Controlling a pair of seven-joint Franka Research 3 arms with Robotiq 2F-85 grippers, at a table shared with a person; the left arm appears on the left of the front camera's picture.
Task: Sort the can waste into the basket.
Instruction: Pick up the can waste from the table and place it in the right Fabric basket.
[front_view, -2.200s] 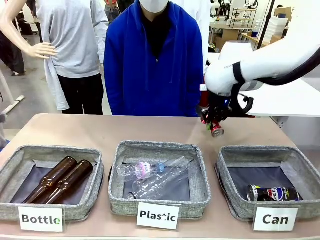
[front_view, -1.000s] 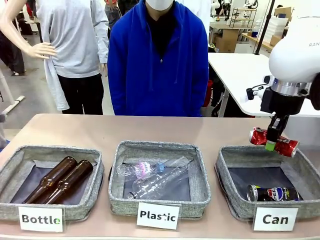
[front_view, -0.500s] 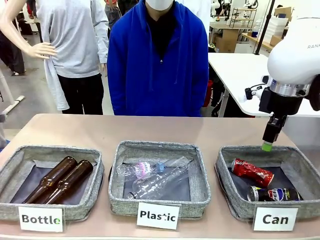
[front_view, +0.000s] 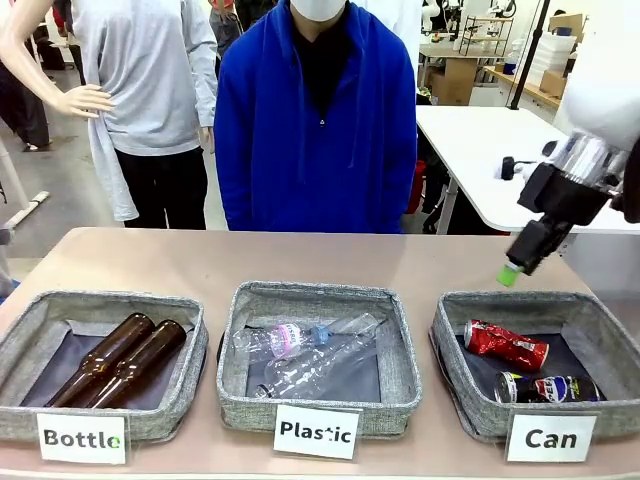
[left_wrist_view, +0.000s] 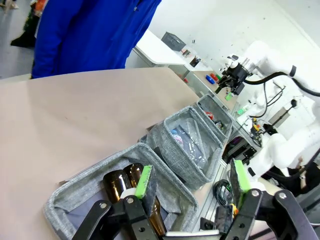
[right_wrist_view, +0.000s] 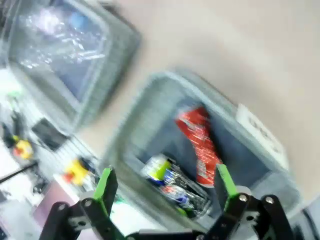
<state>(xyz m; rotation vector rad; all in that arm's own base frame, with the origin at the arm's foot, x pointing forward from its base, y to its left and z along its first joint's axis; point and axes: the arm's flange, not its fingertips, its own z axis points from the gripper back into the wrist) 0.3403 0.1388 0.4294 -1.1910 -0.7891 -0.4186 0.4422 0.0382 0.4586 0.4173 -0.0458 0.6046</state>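
Observation:
The red can (front_view: 505, 345) lies crumpled in the grey basket (front_view: 451, 318) labelled "Can", just behind the black-blue can (front_view: 548, 388). My right gripper (front_view: 512, 271) hangs tilted above the basket's back edge, open and holding nothing. In the blurred right wrist view, its green-padded fingers (right_wrist_view: 106, 184) stand wide apart over the red can (right_wrist_view: 200, 145) and the black-blue can (right_wrist_view: 172, 182) in the basket (right_wrist_view: 150, 102). My left gripper (left_wrist_view: 192, 180) is open and holds nothing, hovering above the near end of the basket row.
The "Plastic" basket (front_view: 318, 392) holds clear bottles in the middle. At the left, the "Bottle" basket (front_view: 100, 410) holds two brown glass bottles (front_view: 120, 357). A person in a blue jacket (front_view: 315, 120) stands at the far edge. Bare tabletop lies behind the baskets.
My right gripper brought the red can over the "Can" basket and let it go. The can now lies inside, and the gripper has lifted and tilted away.

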